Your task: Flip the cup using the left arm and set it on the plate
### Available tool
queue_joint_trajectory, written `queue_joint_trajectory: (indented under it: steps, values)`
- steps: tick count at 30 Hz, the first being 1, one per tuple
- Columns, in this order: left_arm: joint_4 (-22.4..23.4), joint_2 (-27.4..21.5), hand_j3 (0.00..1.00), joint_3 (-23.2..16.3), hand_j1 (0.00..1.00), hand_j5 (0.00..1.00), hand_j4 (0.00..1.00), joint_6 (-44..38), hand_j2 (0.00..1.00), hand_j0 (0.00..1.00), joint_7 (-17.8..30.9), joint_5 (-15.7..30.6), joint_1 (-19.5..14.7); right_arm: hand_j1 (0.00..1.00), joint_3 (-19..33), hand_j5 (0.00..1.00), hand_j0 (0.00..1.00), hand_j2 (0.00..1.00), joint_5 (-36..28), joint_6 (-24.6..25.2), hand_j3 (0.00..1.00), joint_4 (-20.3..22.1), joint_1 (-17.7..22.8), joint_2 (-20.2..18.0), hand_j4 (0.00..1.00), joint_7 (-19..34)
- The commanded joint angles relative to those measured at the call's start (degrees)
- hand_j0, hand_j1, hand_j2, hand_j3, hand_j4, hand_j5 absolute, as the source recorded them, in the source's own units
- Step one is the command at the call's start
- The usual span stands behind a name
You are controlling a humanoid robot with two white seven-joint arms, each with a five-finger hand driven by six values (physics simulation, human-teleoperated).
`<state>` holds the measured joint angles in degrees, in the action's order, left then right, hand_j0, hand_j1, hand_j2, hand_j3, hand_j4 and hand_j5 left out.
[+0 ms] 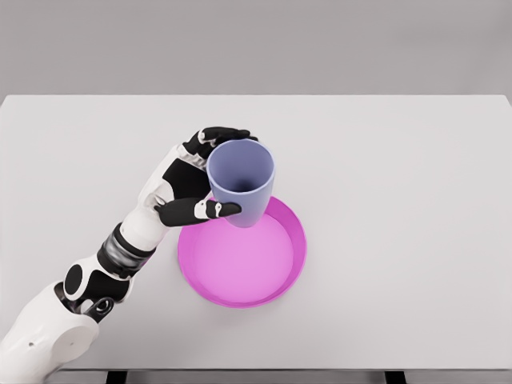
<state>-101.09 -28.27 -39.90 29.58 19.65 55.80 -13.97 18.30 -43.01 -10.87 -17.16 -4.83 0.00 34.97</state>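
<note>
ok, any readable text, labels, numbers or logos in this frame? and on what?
None. The cup, the pink plate, the table and the left hand gripping the cup all show plain surfaces, with no words, numbers or logos visible.

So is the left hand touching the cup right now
Touching. The head view shows the left hand wrapped around the cup, thumb across its near side and fingers curled at the far rim, holding it mouth-up over the pink plate.
</note>
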Motion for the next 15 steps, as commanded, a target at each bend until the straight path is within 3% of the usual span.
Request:
queue_joint_trajectory:
  steps: [1,15]
  values:
    - [0.0,0.0,0.82,0.0,0.82,0.82,0.82,0.0,0.82,0.82,0.0,0.2,0.0,1.0,0.0,1.0,1.0,1.0,0.0,0.0,1.0,0.0,0.0,0.0,1.0,0.0]
    - [-0.1,-0.2,0.92,0.0,0.92,0.92,0.92,0.1,0.92,0.92,0.0,0.3,0.2,1.0,0.0,1.0,1.0,1.0,0.0,0.0,1.0,0.0,0.0,0.0,1.0,0.0]
